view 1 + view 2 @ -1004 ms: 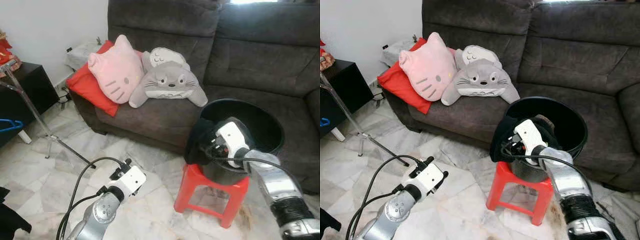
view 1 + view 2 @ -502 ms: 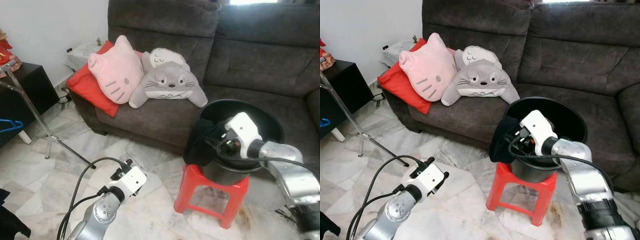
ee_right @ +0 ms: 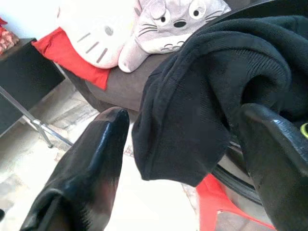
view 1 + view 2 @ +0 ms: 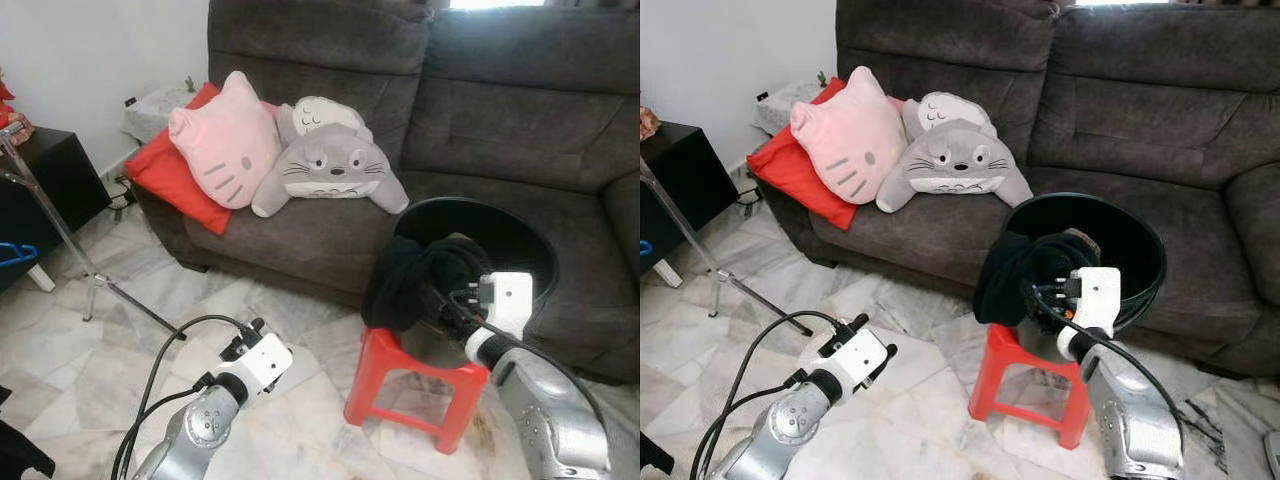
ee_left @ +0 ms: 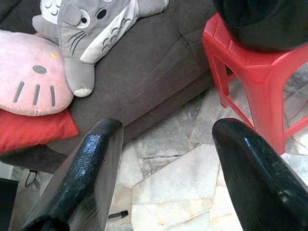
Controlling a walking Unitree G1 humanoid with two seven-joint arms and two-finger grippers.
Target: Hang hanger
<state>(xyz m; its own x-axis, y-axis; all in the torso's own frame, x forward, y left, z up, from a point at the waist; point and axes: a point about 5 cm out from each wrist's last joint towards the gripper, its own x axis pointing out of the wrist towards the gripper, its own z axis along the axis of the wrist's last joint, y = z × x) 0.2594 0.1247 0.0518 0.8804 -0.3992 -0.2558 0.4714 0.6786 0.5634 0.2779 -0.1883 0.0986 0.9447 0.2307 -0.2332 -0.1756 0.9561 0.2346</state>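
Right pincer [image 3: 183,144] w/ fingers spread wide, gripping nothing, hovers just beside black garment [image 4: 415,280] draped over rim of black bucket [image 4: 520,250], which sits on red stool [image 4: 410,385] in front of sofa [image 4: 500,120]. Left pincer [image 5: 166,168] also wide open & empty, high over marble floor [image 4: 120,330]. Blue hanger [image 4: 20,252] at far left by black cabinet [image 4: 45,185]

A blue hanger [image 4: 20,251] is peeking in at the far left edge, beside a black cabinet [image 4: 50,185]. Only a curved piece is showing; what it is resting on cannot be told.
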